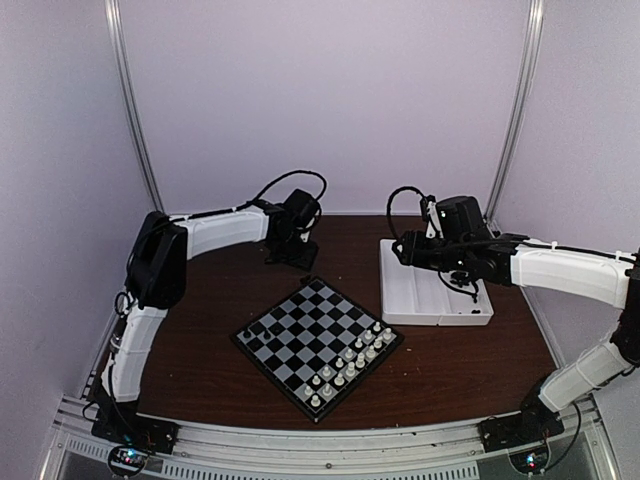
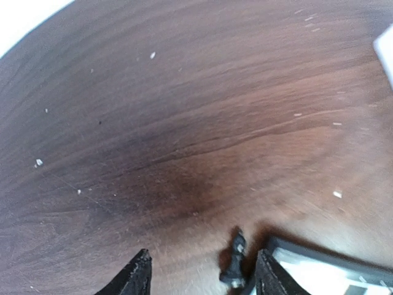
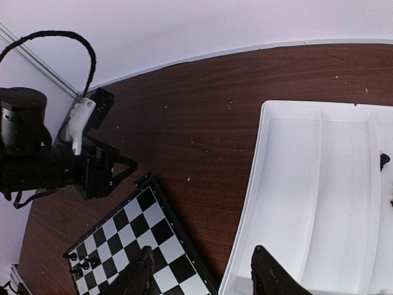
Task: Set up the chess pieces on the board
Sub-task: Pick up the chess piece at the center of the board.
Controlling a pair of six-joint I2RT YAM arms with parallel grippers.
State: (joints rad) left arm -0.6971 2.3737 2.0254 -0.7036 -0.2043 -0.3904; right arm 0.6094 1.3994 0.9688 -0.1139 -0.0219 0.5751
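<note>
**Q:** Where is the nearest black chessman point(image 2: 234, 263)?

**A:** It stands on the brown table point(image 2: 184, 123), just off the far corner of the board point(image 2: 325, 261). In the top view that is about twelve o'clock from the board's middle. The piece is between the fingers of my left gripper point(image 2: 204, 273), close to the finger point(image 2: 270, 278) on the board's side. I cannot tell whether it touches that finger.

**Q:** So you have hold of it?

**A:** No. My left jaws stand much wider than the piece, and bare wood shows between it and the outer finger.

**Q:** What about the other pieces?

**A:** A few black chessmen point(image 3: 86, 263) sit at the board's nine o'clock corner. The white chessmen point(image 1: 350, 365) fill two rows along the edge between four and five o'clock.

**Q:** And further out?

**A:** The white tray point(image 1: 400, 300) lies at two o'clock from the board, near it but not touching. A dark piece point(image 3: 384, 161) lies in one of its long compartments, at the right edge of my right wrist view. My right gripper point(image 3: 202, 273) hangs above the tray with its jaws parted and nothing between them
</note>
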